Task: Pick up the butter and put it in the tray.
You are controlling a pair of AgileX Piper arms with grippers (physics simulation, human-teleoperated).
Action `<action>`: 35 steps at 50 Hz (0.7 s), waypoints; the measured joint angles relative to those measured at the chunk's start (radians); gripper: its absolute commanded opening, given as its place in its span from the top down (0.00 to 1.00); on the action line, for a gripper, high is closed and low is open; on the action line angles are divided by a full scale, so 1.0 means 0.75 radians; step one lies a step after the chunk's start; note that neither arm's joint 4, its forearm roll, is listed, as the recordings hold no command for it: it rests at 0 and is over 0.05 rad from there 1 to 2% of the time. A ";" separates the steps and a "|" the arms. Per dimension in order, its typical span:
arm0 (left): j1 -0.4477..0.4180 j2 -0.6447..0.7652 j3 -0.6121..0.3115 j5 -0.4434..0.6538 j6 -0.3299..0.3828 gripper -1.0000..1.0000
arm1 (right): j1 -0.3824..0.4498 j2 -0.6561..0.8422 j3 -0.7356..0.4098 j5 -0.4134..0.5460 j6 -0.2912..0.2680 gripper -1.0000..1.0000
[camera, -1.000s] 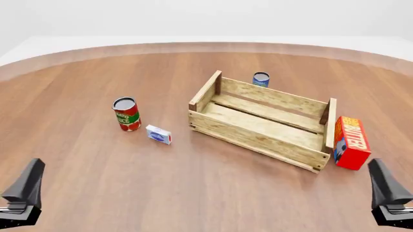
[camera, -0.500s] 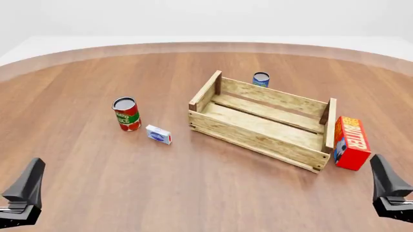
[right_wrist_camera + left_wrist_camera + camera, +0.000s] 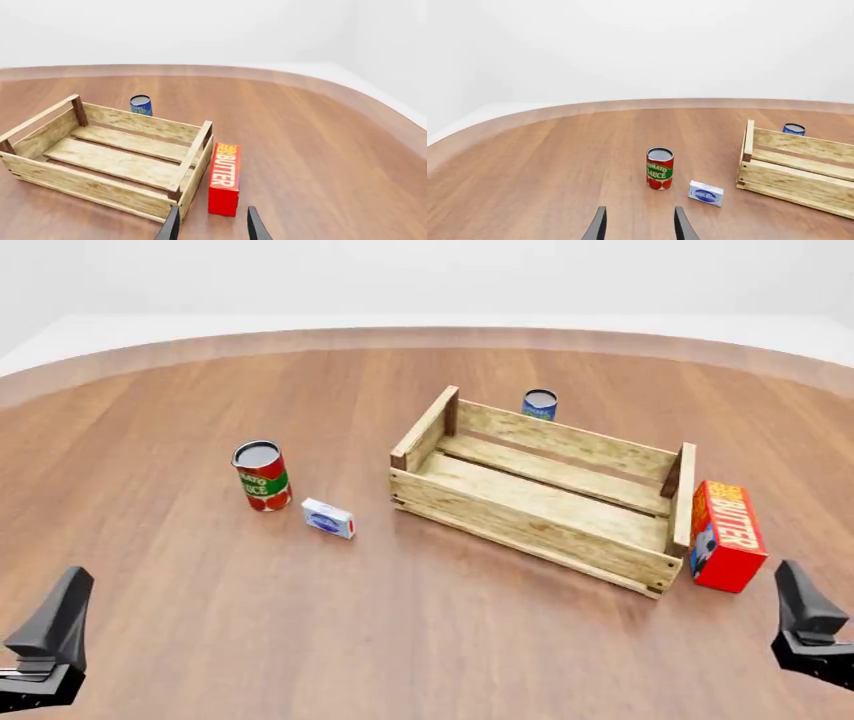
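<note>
I see the butter (image 3: 727,534) at the front view's right, touching the tray's (image 3: 539,529) right end. Both the left gripper (image 3: 639,226) and right gripper (image 3: 212,224) hang with jaws apart, holding nothing.

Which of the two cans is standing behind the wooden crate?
The small blue can, just beyond the tray's far side. The taller red tomato sauce can stands out to the tray's left.

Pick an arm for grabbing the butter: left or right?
Right. The butter lies against the tray's right end, just ahead of the open right gripper; the left gripper faces the tomato sauce can.
</note>
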 measured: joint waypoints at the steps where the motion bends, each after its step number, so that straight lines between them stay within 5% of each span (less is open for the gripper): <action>1: 0.000 0.000 0.000 0.000 0.000 0.00 | -0.006 0.007 0.001 -0.005 -0.002 0.00; 35: 0.000 0.000 0.000 0.000 0.000 0.00 | -0.105 0.496 0.026 -0.437 -0.011 0.00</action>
